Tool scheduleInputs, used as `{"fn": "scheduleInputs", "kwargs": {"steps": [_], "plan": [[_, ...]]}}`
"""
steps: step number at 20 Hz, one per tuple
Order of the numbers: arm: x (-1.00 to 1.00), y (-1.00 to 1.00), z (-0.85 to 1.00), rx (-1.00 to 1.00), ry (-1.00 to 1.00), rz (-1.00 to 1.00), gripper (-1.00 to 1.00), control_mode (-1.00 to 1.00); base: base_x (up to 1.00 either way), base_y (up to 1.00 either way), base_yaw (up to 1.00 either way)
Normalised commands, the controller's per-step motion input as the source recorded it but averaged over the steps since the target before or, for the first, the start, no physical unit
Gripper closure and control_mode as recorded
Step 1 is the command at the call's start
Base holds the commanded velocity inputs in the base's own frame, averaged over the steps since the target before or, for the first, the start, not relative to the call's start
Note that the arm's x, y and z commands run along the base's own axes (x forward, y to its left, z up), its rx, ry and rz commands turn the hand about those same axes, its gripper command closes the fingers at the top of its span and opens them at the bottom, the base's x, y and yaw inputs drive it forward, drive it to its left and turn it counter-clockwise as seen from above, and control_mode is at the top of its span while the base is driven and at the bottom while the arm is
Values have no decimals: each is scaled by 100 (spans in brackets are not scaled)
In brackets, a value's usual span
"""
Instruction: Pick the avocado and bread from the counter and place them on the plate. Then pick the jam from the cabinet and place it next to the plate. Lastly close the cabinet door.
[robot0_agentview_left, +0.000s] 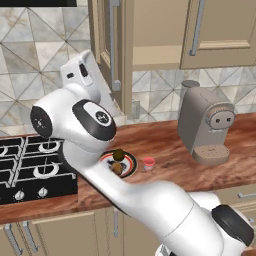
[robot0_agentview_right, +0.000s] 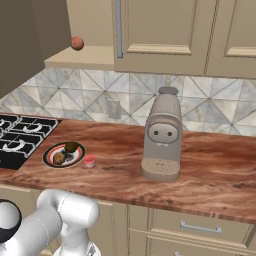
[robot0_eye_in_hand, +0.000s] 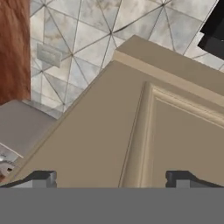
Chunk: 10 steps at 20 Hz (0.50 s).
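Wide-open, empty gripper (robot0_eye_in_hand: 111, 179) is facing the tall tan flat-panel cabinet door (robot0_eye_in_hand: 144, 131), seemingly close; pushing its edge off-centre risks slipping, leaving the door ajar.

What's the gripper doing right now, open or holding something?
Gripper: open, holding nothing; fingertips spread wide, facing the cabinet door.

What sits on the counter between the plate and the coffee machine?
The jam, right beside the plate; from there to the coffee machine, bare counter, seen in both base views.
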Motion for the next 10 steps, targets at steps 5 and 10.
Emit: {"fn": "scheduleInputs", "kwargs": {"steps": [5,10], "plan": [[8,-61,0,-4,0,-10,-100,-100,0,0,0],[3,-69,0,-4,0,-9,-100,-100,0,0,0]]}}
